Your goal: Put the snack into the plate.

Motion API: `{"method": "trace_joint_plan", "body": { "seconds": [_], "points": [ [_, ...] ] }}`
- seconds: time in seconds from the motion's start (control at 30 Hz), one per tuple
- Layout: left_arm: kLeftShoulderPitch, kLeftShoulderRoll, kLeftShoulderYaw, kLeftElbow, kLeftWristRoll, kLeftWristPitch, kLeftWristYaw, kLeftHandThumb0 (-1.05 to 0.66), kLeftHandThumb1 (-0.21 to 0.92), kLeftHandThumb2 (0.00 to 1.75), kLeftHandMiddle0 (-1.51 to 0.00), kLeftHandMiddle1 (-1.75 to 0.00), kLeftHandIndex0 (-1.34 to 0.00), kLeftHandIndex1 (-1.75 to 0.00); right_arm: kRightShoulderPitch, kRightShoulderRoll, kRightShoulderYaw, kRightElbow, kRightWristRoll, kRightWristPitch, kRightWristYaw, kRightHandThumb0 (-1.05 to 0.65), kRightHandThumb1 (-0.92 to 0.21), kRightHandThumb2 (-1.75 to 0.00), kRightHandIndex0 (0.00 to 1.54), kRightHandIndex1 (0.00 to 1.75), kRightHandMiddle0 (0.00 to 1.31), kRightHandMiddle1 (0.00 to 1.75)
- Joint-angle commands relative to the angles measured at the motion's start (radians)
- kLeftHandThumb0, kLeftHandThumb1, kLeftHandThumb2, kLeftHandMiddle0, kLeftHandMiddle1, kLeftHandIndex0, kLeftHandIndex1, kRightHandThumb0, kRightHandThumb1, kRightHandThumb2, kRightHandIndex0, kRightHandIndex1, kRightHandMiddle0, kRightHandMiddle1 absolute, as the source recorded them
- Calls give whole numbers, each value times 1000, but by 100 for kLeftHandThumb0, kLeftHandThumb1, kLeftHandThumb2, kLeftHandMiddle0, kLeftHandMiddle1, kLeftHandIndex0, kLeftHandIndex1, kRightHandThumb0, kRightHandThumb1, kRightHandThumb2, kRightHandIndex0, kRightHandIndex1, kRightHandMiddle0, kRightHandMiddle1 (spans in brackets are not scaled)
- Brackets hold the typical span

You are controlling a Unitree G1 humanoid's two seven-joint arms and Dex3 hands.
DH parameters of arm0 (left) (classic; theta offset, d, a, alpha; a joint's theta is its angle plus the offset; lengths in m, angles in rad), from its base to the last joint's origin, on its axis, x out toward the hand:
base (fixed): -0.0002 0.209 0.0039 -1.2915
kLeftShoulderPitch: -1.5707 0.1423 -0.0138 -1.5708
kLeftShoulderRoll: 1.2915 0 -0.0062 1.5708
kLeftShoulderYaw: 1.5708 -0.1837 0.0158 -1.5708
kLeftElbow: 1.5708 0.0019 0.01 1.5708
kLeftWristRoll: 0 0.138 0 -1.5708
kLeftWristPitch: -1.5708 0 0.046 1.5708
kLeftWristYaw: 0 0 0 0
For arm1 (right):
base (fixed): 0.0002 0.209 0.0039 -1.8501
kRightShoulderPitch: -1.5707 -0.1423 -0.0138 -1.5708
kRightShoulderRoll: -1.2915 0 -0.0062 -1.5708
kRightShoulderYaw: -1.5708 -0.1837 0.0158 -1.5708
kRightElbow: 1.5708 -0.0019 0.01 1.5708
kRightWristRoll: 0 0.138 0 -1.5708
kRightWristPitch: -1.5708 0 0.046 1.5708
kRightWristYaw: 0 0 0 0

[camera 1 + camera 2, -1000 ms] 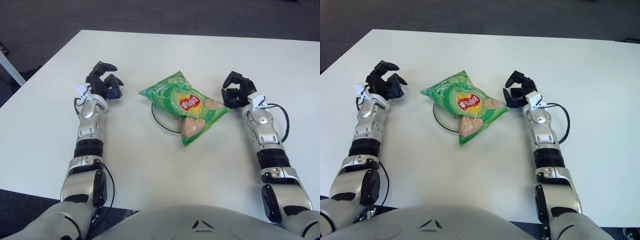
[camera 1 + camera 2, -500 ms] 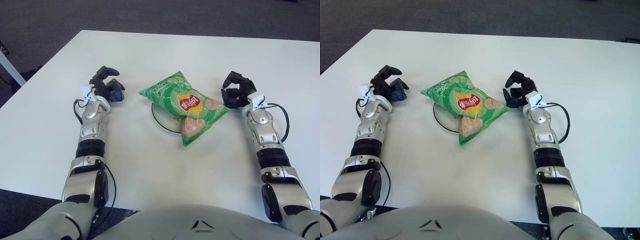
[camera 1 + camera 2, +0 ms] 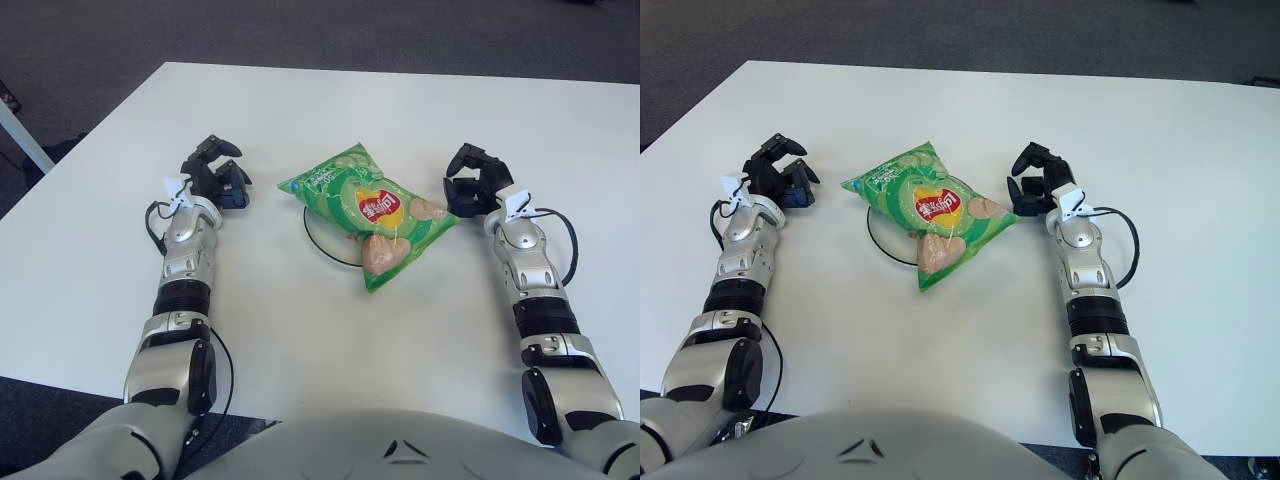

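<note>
A green bag of crisps (image 3: 370, 211) lies flat over a white plate with a dark rim (image 3: 320, 236) in the middle of the white table; most of the plate is hidden under the bag. My left hand (image 3: 217, 175) rests on the table to the left of the bag, apart from it, fingers relaxed and empty. My right hand (image 3: 472, 180) sits just right of the bag's right edge, fingers loosely curled, holding nothing.
The white table (image 3: 330, 110) stretches wide behind and to both sides. Dark carpet floor (image 3: 300, 30) lies beyond the far edge. A cable loops by my right wrist (image 3: 570, 240).
My left hand has lowered and drifted slightly right toward the bag, coming down to the table. The right hand and the bag have not moved.
</note>
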Motion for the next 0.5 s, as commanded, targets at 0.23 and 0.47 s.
{"method": "trace_joint_plan", "body": {
  "seconds": [0.23,0.47],
  "points": [
    [59,-8,-18,102,40,-31,-12,-45,24,140,-128,-175,-66,-173,68,71,-47,34,27,94,-84,-49,-30,-134,130,175,63,175],
    [78,-8,-28,113,41,-71,-54,-49,27,137,-131,-175,-65,-174,65,105,-92,25,59,116,-149,-49,-30,-133,127,175,63,175]
  ]
}}
